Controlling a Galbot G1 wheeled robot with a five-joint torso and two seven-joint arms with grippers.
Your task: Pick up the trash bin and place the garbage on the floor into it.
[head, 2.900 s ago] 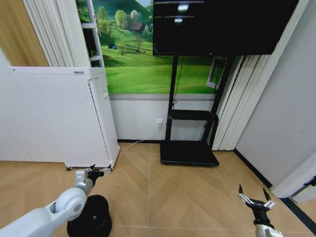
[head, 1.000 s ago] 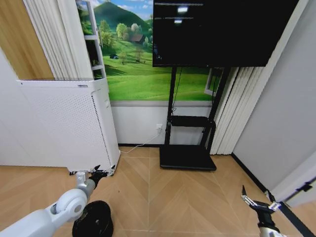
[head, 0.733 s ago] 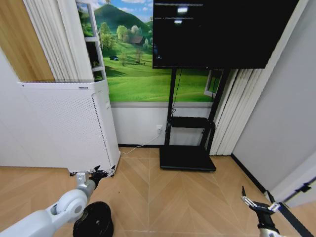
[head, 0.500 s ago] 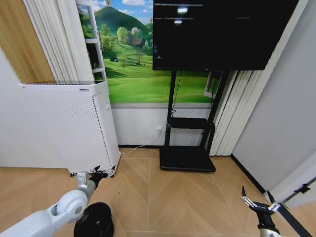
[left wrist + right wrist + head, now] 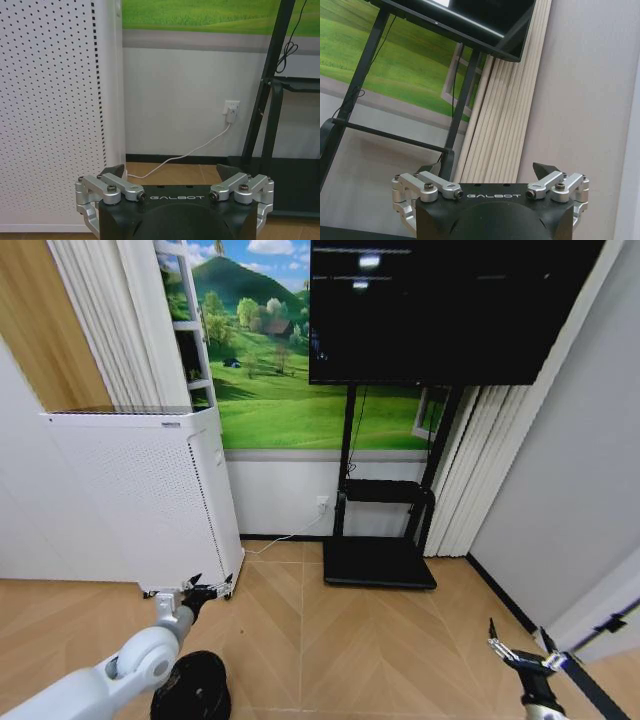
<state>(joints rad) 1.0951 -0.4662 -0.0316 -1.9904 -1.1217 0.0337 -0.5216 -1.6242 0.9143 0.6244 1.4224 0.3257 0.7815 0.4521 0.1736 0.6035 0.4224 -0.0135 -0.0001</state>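
Head view, lower left: the trash bin (image 5: 191, 692) sits on the floor (image 5: 350, 640) beside the left gripper (image 5: 205, 589), jaws spread and empty, the right gripper (image 5: 520, 650) open at lower right – both wrist views show spread, empty jaws

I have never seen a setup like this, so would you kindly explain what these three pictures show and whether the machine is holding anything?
This is a wheeled robot with two arms. The wide picture comes from its head camera, looking down at the wood floor. The left gripper hovers open near the white perforated cabinet; the right gripper hangs open at lower right. Neither holds anything. The black trash bin stands on the floor under the left arm. The other two pictures come from wrist cameras, each looking past its own gripper toward the wall and the TV stand.
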